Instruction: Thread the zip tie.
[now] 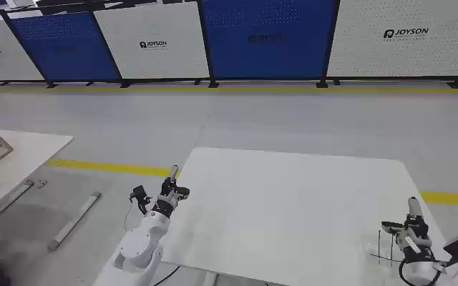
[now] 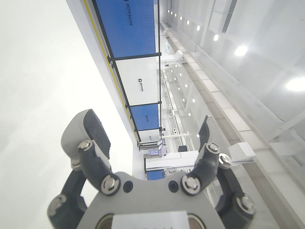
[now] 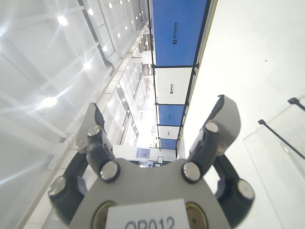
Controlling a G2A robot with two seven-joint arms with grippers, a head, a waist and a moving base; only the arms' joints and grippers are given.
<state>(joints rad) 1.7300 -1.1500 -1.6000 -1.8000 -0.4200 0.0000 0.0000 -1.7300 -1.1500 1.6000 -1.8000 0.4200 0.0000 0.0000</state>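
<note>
I have the white surface point(image 1: 286, 207) in front of me, and both arms sit at its near side with nothing picked up, so I judge the job to be at its very start: the first step, collecting a zip tie, is not yet done.

The left gripper point(image 2: 151, 125) hangs at the surface's left edge, near its far-left corner. Its jaws are spread wide with nothing between them, and it points out along the surface rather than down at it.

The right gripper point(image 3: 158, 107) hangs by the surface's near-right corner. Its jaws are also spread wide and hold nothing.

A clear plate point(image 3: 274, 168) lies flat on the surface at that near-right corner, just beside the right gripper.

Three black zip ties lie on or at the plate, one across the other two. In the right wrist view the nearer zip tie point(image 3: 278, 137) crosses the plate with its square head toward the plate's edge. The second zip tie point(image 3: 295, 103) lies beside it, apart from it and roughly parallel. None is looped, and I cannot tell whether they rest fully on the plate.

For the next move, I would tip the right gripper down over the nearer zip tie and close on its strap, clear of the head. The strap is thin and lies flat on a slick plate, so I expect it to slide or slip out of a shallow pinch. The left gripper then has to cross the surface to take the other end.
</note>
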